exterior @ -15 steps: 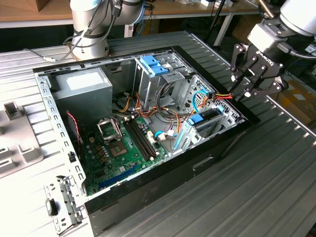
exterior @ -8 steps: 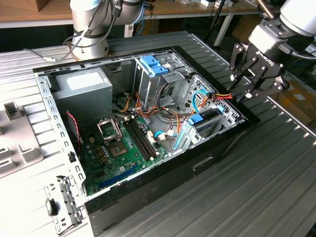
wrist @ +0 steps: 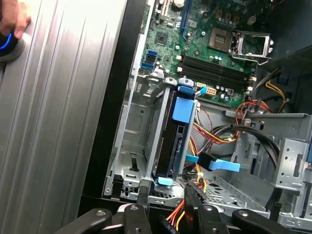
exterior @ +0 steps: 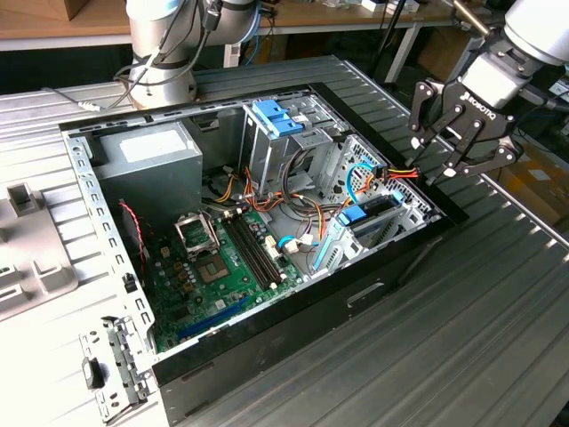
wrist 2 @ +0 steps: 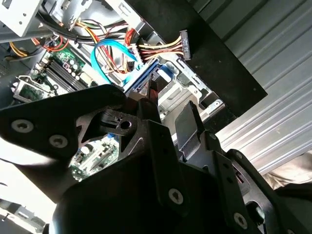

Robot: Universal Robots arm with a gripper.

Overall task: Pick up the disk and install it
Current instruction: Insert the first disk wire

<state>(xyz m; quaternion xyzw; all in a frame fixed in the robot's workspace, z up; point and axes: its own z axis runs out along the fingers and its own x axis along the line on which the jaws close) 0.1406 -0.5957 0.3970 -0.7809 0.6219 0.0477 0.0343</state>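
One open case (exterior: 293, 311), one motherboard (exterior: 222, 267), one disk (wrist: 175, 141) in its cage, one gripper (exterior: 458, 133), one power supply (exterior: 151, 165), and one hand (wrist: 13, 17).

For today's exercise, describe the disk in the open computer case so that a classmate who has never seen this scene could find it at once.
Start at the open computer case lying on the ribbed metal table. Go to the metal drive cage at the corner below the gripper. The disk stands there on edge, the only dark slab with a light-blue carrier and blue tab among bare metal and loose cables.
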